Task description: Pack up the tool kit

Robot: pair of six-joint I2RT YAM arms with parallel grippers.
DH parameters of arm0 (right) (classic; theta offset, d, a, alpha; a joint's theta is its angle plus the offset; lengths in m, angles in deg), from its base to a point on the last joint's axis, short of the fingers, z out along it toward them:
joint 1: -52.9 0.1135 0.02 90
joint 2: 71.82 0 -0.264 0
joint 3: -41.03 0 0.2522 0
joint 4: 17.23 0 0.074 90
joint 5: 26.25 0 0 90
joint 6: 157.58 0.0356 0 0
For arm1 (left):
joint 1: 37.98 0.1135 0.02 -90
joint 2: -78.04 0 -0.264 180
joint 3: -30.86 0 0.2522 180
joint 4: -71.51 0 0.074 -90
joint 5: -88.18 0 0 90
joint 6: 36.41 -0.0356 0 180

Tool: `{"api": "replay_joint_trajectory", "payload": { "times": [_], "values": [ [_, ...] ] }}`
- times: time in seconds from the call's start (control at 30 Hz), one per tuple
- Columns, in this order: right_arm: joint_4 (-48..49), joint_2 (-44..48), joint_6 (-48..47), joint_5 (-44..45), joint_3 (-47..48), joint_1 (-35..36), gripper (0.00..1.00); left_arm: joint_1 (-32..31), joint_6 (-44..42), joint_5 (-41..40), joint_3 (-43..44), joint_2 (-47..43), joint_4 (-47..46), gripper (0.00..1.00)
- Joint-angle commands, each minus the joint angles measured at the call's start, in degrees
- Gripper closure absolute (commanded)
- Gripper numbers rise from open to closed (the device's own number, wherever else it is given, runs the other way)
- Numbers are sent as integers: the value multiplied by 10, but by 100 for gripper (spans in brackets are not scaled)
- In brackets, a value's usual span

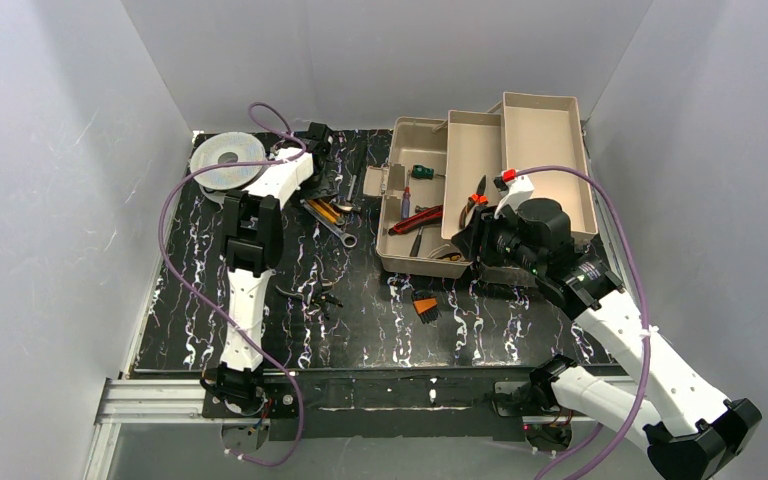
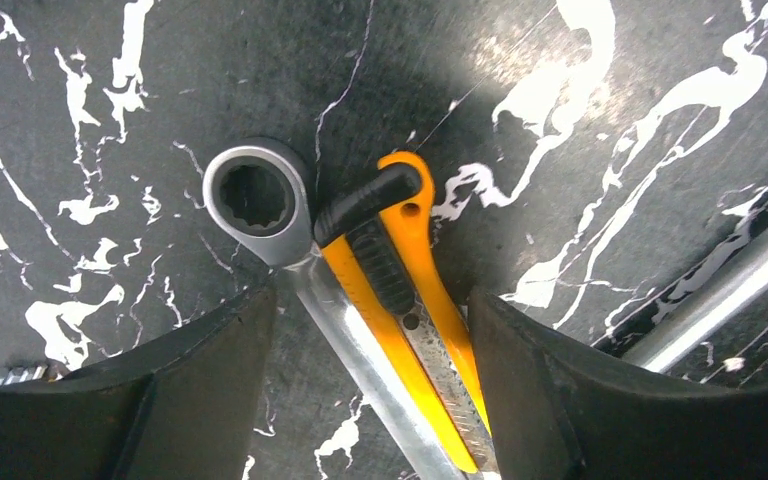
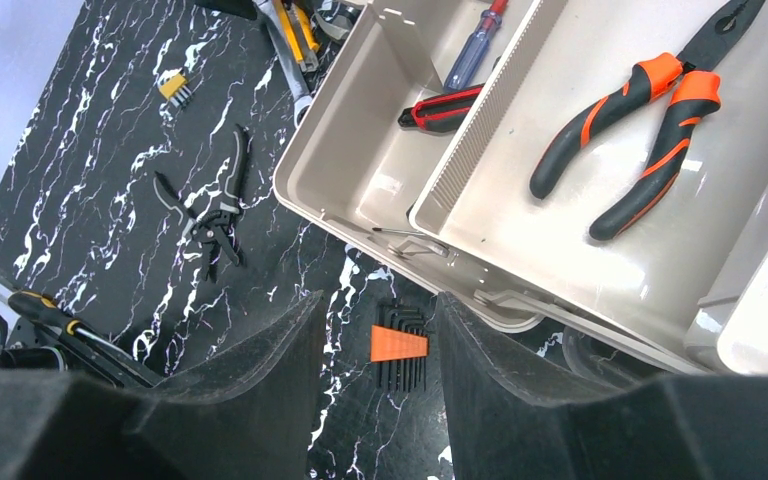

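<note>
Over the counter (image 2: 580,140), the left pincer (image 2: 370,310), part-open, straddles a wrench (image 2: 257,200) and yellow knife (image 2: 423,270); the right pincer (image 3: 380,305) gapes empty beside the tool kit (image 3: 325,175) holding pliers (image 3: 600,123).

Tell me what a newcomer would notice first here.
The tool kit stands open at the far right of the table, beige trays fanned out, with orange-handled pliers in the middle tray. Left of it, the left fingers straddle a yellow utility knife and a ring spanner lying side by side.
</note>
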Motion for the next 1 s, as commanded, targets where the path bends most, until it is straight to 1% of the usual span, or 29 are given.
{"api": "replay_joint_trajectory", "payload": {
  "times": [0.0, 0.1, 0.17, 0.33, 0.4, 0.5, 0.57, 0.8, 0.83, 0.97],
  "values": [
    [14, 19, 1, -5, 7, -3, 48, 10, -22, -11, -53, -45, 59, 34],
    [15, 23, 3, -5, 4, -3, 48, 21, -24, 37, -94, -74, 35, 36],
    [15, 24, 4, -5, 2, -3, 48, 27, -21, 51, -128, -98, 12, 38],
    [14, 33, 5, -5, -4, -3, 48, 33, -16, 71, -181, -143, -22, 49],
    [15, 35, 5, -5, -6, -3, 48, 33, -14, 82, -189, -150, -30, 54],
    [15, 34, 6, -5, -6, -3, 48, 33, -11, 99, -196, -157, -41, 57],
    [14, 35, 6, -5, -6, -3, 48, 32, -10, 107, -199, -163, -45, 63],
    [12, 37, 7, -5, -6, -3, 48, 29, -7, 98, -204, -184, -49, 65],
    [12, 37, 7, -5, -6, -3, 48, 29, -6, 95, -207, -189, -50, 69],
    [14, 35, 7, -4, -6, -3, 48, 29, -9, 92, -215, -213, -56, 94]
  ]
}}
